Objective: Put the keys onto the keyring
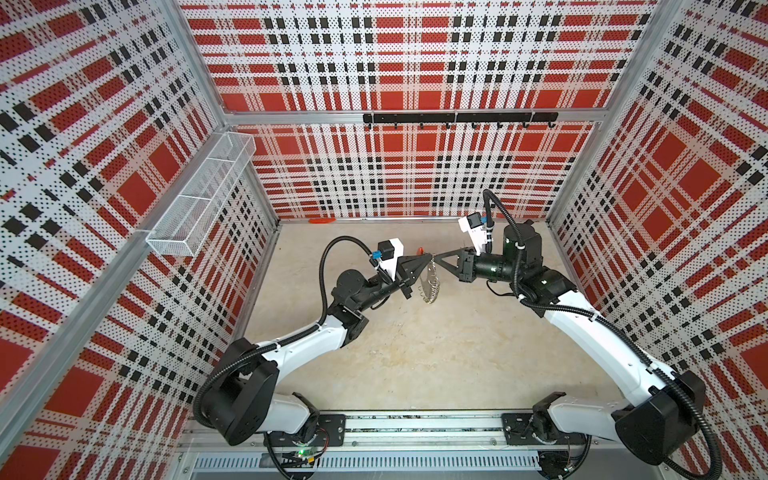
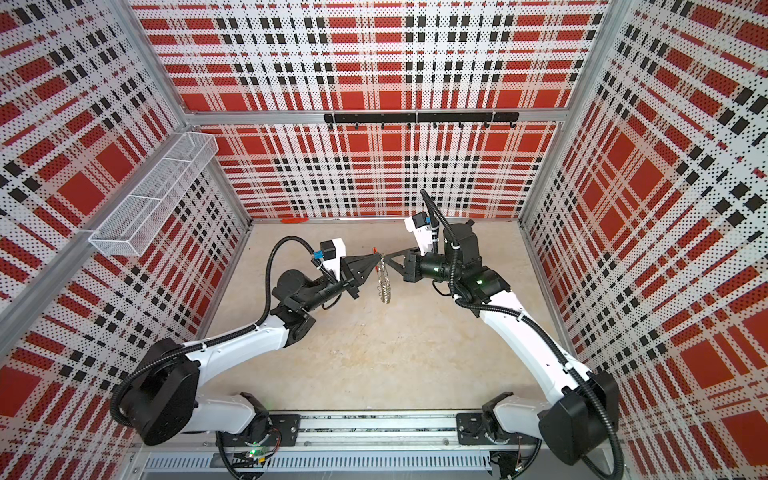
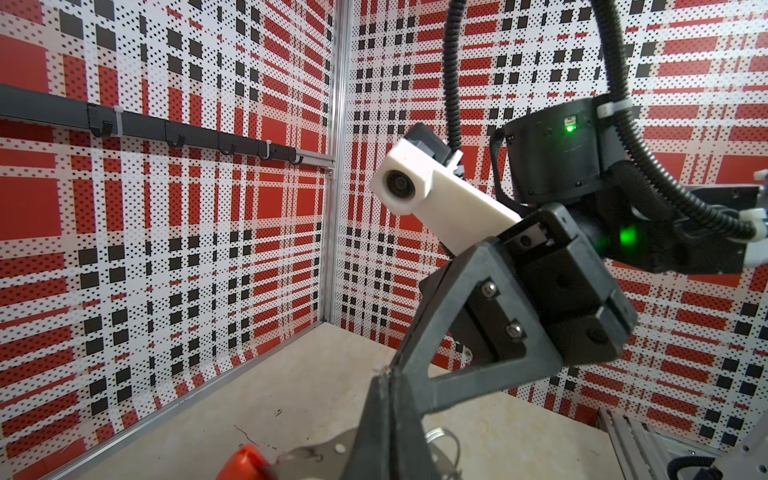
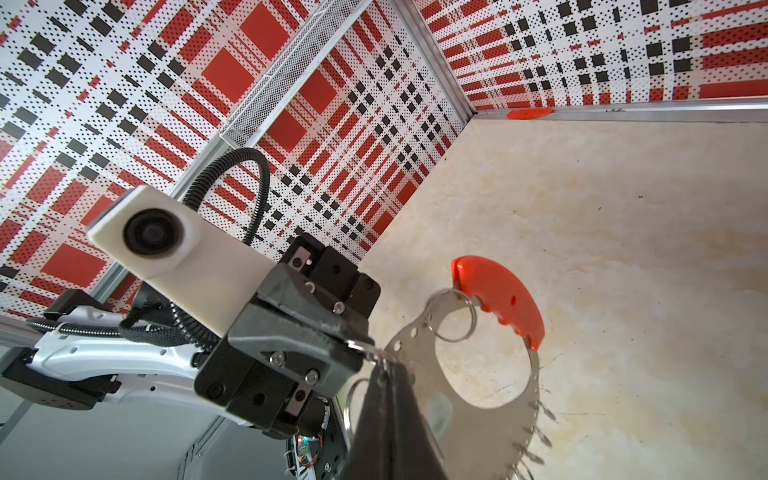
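- The keyring hangs in the air above the middle of the table, a little toward 12 o'clock. In both top views we see it almost edge-on.
- The right gripper reaches in from 3 o'clock, and its jaws are closed on the flat rim of the keyring.
- The left gripper reaches in from 9 o'clock, also closed. It pinches a thin wire loop at the same rim.
- We cannot find the key in any view, so we cannot tell where it is.
- We judge the keyring to be stiff, thin and rather light. Its metal looks smooth, so it may slip or swing in a small pinch.
- The red handle is thicker and probably gives the safest hold.
- The small loops look springy and easy to bend or catch, so we would not take hold there.
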`<state>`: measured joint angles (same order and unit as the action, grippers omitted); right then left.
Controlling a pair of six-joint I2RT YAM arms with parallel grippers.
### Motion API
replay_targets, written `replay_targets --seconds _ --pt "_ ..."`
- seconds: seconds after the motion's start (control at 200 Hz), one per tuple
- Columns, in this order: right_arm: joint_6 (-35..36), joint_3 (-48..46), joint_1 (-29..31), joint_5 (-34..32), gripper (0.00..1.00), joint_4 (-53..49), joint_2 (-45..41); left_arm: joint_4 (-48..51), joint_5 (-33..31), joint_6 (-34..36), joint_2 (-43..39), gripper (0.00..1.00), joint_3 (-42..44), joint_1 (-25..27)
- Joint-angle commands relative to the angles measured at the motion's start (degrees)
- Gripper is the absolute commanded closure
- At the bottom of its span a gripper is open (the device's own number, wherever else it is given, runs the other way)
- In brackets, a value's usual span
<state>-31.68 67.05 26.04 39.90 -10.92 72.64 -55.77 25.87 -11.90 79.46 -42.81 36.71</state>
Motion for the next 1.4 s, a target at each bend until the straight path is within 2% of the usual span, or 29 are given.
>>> replay_targets --seconds 0.0,0.346,0.697,0.957,1.393 --pt "-2.73 1.25 -1.31 0.35 1.0 0.72 0.68 -6.16 3.23 0.69 -2.11 1.0 0.17 0.93" --pt "-3.97 -1.12 -3.32 3.03 1.0 1.97 -1.65 -7.66 2.42 -1.69 -1.82 1.0 0.47 0.43" --pt "0.51 0.42 -3.35 4.21 1.0 2.34 -5.56 -7.87 2.79 -3.74 0.16 1.0 -0.73 0.21" --pt "4.09 3.08 -1.83 4.41 1.0 -0.74 -4.35 -7.93 3.17 -3.74 0.78 1.0 -1.38 0.51" --pt "6.13 5.3 -0.25 2.23 1.0 -4.56 -2.31 -7.76 3.31 -3.47 0.34 1.0 -1.55 0.49"
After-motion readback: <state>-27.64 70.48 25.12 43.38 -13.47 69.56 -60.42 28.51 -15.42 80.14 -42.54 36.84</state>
